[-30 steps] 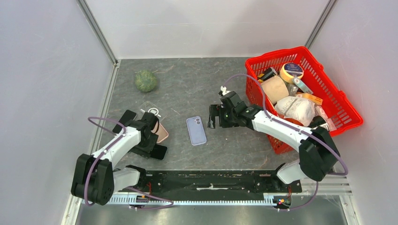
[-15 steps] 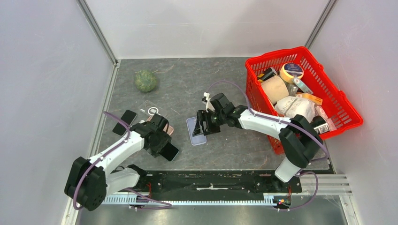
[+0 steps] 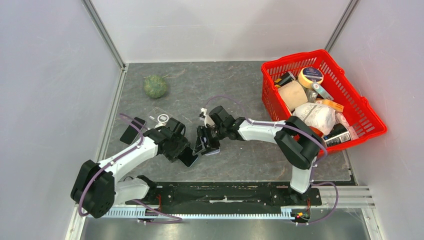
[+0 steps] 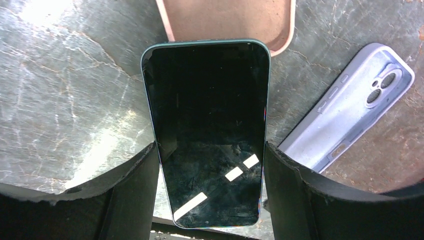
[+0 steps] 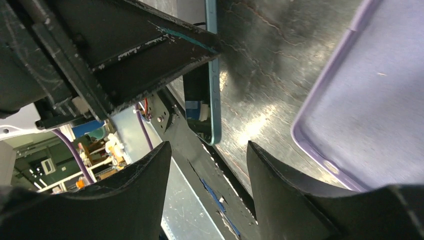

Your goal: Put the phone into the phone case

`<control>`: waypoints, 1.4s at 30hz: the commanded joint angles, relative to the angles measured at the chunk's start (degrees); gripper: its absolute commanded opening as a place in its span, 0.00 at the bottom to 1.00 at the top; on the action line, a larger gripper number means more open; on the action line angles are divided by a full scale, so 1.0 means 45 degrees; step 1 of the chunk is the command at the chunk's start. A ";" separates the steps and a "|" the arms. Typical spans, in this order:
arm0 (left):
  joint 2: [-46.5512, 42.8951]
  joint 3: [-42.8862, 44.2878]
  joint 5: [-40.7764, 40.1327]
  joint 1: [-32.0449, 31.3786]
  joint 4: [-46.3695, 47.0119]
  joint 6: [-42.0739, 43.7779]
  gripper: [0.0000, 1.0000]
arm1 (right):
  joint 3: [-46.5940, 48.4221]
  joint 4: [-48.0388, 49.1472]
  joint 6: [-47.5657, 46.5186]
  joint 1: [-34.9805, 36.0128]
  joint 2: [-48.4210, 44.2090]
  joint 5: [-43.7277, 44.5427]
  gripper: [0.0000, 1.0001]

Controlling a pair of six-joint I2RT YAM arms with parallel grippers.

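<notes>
The phone [image 4: 210, 135], dark screen up with a teal rim, sits between the fingers of my left gripper [image 4: 211, 150], which is shut on its long sides. In the top view that gripper [image 3: 184, 150] holds the phone [image 3: 189, 159] low over the table's middle. A lavender phone case [image 4: 350, 107] lies just right of it, camera cut-out at the far end. A pink case [image 4: 227, 20] lies beyond the phone's top end. My right gripper [image 3: 202, 142] hovers over the lavender case [image 5: 370, 100], open [image 5: 209, 150], nothing between its fingers; the phone's edge [image 5: 215, 100] is just ahead of it.
A clear case [image 3: 160, 118] and a black flat thing [image 3: 131, 131] lie at the left. A green ball [image 3: 155, 86] rests far left. A red basket [image 3: 372, 131] full of goods stands at the right. The two grippers are very close together.
My left arm has carried the phone right, from the pink case toward the lavender one. The right arm has swung left and down over the lavender case, its jaws narrowing.
</notes>
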 commanded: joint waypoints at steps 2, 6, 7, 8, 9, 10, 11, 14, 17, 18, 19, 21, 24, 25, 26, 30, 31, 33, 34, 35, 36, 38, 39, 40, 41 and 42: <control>-0.0179 0.0547 0.0524 -0.0164 0.1105 0.0608 0.31 | 0.0804 0.0919 0.0542 0.0292 0.0586 -0.0552 0.61; -0.0243 0.0510 0.0746 -0.0274 0.1317 0.0713 0.31 | 0.0909 0.0944 0.0748 0.0358 0.0898 -0.0572 0.58; -0.0293 0.0486 0.0804 -0.0299 0.1388 0.0713 0.31 | 0.0906 0.1270 0.0805 0.0366 0.0960 -0.0572 0.56; -0.0323 0.0454 0.0851 -0.0318 0.1453 0.0714 0.31 | 0.0906 0.1332 0.0870 0.0375 0.1009 -0.0591 0.54; -0.0403 0.0410 0.0894 -0.0338 0.1547 0.0736 0.31 | 0.0917 0.1354 0.0885 0.0373 0.1059 -0.0591 0.53; -0.0455 0.0365 0.0951 -0.0343 0.1629 0.0752 0.30 | 0.0907 0.1373 0.0901 0.0372 0.1093 -0.0603 0.51; -0.0499 0.0354 0.0996 -0.0361 0.1688 0.0780 0.30 | 0.0902 0.1392 0.0924 0.0374 0.1127 -0.0611 0.49; -0.0561 0.0354 0.1174 -0.0382 0.1908 0.0973 0.30 | 0.0902 0.1413 0.0945 0.0373 0.1186 -0.0582 0.42; -0.0619 0.0303 0.1338 -0.0420 0.2201 0.1261 0.30 | 0.0922 0.1395 0.0930 0.0373 0.1205 -0.0572 0.31; -0.0646 0.0244 0.1439 -0.0453 0.2390 0.1426 0.32 | 0.0940 0.1370 0.0926 0.0376 0.1217 -0.0572 0.24; -0.0697 0.0216 0.1478 -0.0463 0.2513 0.1561 0.34 | 0.0958 0.1295 0.0892 0.0373 0.1199 -0.0553 0.19; -0.0818 0.0201 0.1489 -0.0496 0.2708 0.1928 0.45 | 0.0961 0.1127 0.0843 0.0373 0.1144 -0.0415 0.03; -0.0891 0.0468 0.1383 -0.0509 0.2803 0.2829 0.62 | 0.0881 0.1062 0.0774 0.0373 0.0907 -0.0081 0.00; -0.0886 0.0596 0.1304 -0.0499 0.2793 0.3189 0.65 | 0.0858 0.1076 0.0755 0.0358 0.0773 0.0016 0.00; -0.0876 0.0817 0.1212 -0.0499 0.2739 0.3594 0.69 | 0.0808 0.0898 0.0717 0.0354 0.0667 0.0142 0.00; -0.0872 0.2107 0.0215 -0.0501 0.2082 0.5335 0.84 | 0.0401 0.0623 0.0763 0.0094 -0.0014 0.0567 0.00; -0.0890 0.2347 0.0008 -0.0489 0.2103 0.5676 0.85 | 0.0280 0.0608 0.0816 -0.0016 -0.0219 0.0616 0.00; -0.0720 0.2906 -0.0512 -0.0463 0.2251 0.6373 0.84 | -0.0027 0.0532 0.0866 -0.0234 -0.0738 0.0750 0.00; -0.0492 0.3230 -0.0658 -0.0411 0.2321 0.6842 0.83 | -0.0231 0.0421 0.0865 -0.0360 -0.1057 0.0893 0.00; -0.0238 0.3565 -0.0702 -0.0253 0.2389 0.7181 0.82 | -0.0433 0.0273 0.0829 -0.0484 -0.1507 0.1085 0.00; 0.0091 0.3949 -0.0663 -0.0135 0.2538 0.7490 0.80 | -0.0577 -0.0019 0.0746 -0.0565 -0.1847 0.1370 0.00; 0.0724 0.4670 -0.0537 -0.0003 0.2869 0.8239 0.77 | -0.0889 -0.0731 0.0653 -0.0808 -0.2759 0.1903 0.00; 0.1113 0.5036 -0.0469 0.0017 0.3070 0.8712 0.73 | -0.1060 -0.1136 0.0634 -0.0934 -0.3134 0.2229 0.00; 0.1517 0.5378 -0.0380 0.0044 0.3237 0.9226 0.71 | -0.1235 -0.1533 0.0633 -0.1069 -0.3584 0.2562 0.00; 0.1992 0.5775 -0.0315 0.0065 0.3326 0.9693 0.68 | -0.1393 -0.2038 0.0627 -0.1233 -0.3968 0.3012 0.00; 0.2419 0.6150 -0.0211 0.0067 0.3392 1.0262 0.65 | -0.1580 -0.2557 0.0613 -0.1375 -0.4455 0.3602 0.00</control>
